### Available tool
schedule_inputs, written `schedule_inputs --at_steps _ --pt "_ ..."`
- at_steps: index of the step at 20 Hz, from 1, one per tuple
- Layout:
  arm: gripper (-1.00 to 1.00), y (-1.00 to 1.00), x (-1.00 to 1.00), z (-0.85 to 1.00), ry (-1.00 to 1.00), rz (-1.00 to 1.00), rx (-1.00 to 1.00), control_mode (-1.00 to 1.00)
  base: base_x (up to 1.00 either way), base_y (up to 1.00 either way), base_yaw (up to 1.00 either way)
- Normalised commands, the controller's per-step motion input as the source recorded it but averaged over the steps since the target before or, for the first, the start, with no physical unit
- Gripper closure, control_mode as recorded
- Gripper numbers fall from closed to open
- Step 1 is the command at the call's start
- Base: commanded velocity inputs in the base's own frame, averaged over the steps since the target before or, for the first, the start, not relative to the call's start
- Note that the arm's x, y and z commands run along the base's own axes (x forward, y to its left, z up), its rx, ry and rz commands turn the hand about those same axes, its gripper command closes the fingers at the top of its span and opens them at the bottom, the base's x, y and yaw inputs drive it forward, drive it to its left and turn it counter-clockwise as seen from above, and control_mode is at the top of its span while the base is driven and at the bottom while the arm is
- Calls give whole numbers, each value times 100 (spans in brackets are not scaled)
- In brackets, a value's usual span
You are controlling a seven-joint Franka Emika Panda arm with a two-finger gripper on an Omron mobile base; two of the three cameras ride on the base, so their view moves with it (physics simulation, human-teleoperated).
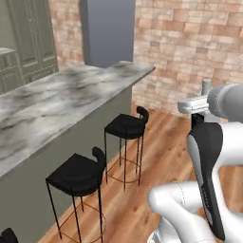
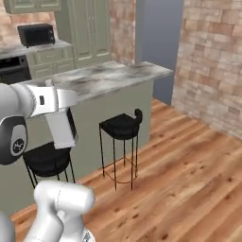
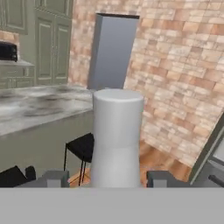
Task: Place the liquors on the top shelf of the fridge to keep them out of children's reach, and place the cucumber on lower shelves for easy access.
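Note:
In the hand view a pale, white-grey liquor bottle (image 3: 117,135) stands upright between my two dark fingertips. My gripper (image 3: 107,178) is shut on its lower part. The bottle's base is hidden below the frame edge. At the right edge of that view, an olive-grey side with grey panels and a dark bar looks like part of the fridge (image 3: 213,157). The cucumber, the top shelf and the lower shelves are out of view. My hand (image 1: 197,105) hangs high over the wooden floor, away from the counter.
A long marble-topped island counter (image 1: 57,102) runs along the left, with black bar stools (image 1: 126,127) in front of it. A brick wall (image 1: 190,42) and a tall grey slab (image 1: 107,31) stand beyond. Olive cabinets (image 2: 87,28) and a microwave (image 2: 37,34) are behind the island.

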Motion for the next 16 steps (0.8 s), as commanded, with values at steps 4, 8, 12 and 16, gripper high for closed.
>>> schedule_inputs --at_steps 4,8,12,16 --pt "100 0 0 0 0 0 0 100 3 -53 -79" --pt "100 0 0 0 0 0 0 100 9 -57 -78" --pt "100 0 0 0 0 0 0 100 16 -53 -77" --pt "100 0 0 0 0 0 0 100 26 -38 -72"
